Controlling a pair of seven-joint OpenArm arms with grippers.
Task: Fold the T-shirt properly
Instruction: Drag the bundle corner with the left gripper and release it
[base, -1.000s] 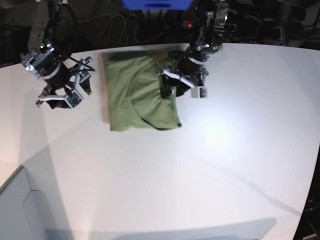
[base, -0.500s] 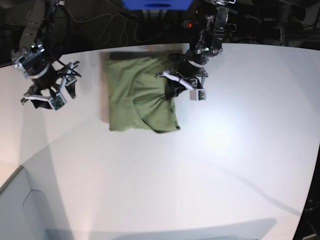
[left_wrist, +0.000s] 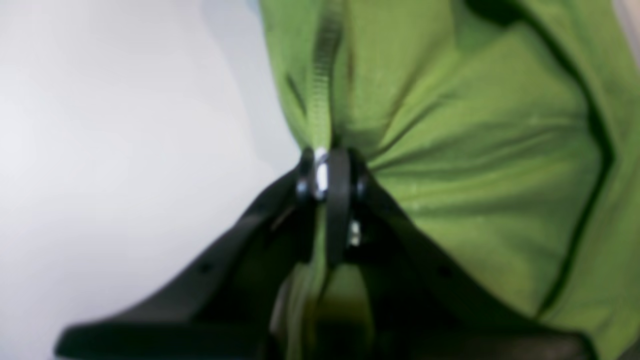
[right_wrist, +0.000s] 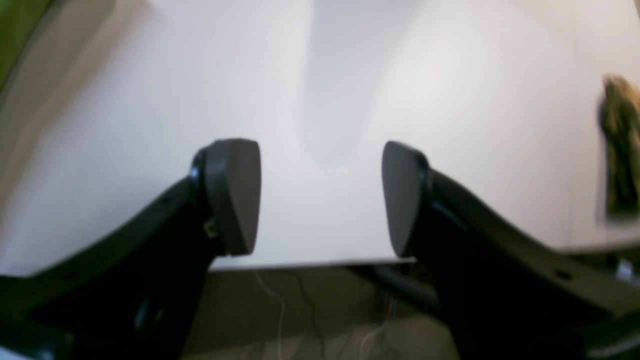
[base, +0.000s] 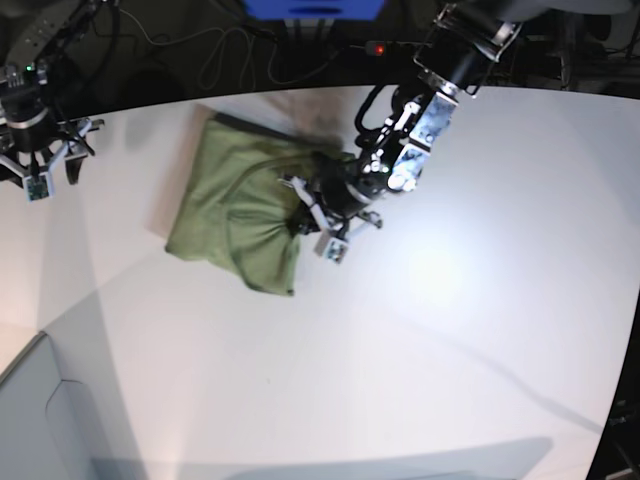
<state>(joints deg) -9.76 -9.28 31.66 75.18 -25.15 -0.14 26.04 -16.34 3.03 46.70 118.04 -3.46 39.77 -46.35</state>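
Observation:
The olive-green T-shirt (base: 240, 215) lies bunched and skewed on the white table (base: 450, 300), left of centre at the back. My left gripper (base: 300, 215) is shut on a fold of the shirt's right side; the left wrist view shows its fingertips (left_wrist: 340, 170) pinched on green cloth (left_wrist: 475, 175), creases radiating from the pinch. My right gripper (base: 35, 170) is at the far left near the table's edge, away from the shirt. In the right wrist view it (right_wrist: 320, 195) is open and empty above bare table.
A blue box (base: 315, 8) and cables lie beyond the table's back edge. A grey panel (base: 40, 420) sits at the front left corner. The table edge (right_wrist: 310, 263) runs just under my right gripper.
My left gripper has dragged the shirt's right side down and left, rotating and bunching the garment. My right arm has pulled back to the far left, away from the shirt.

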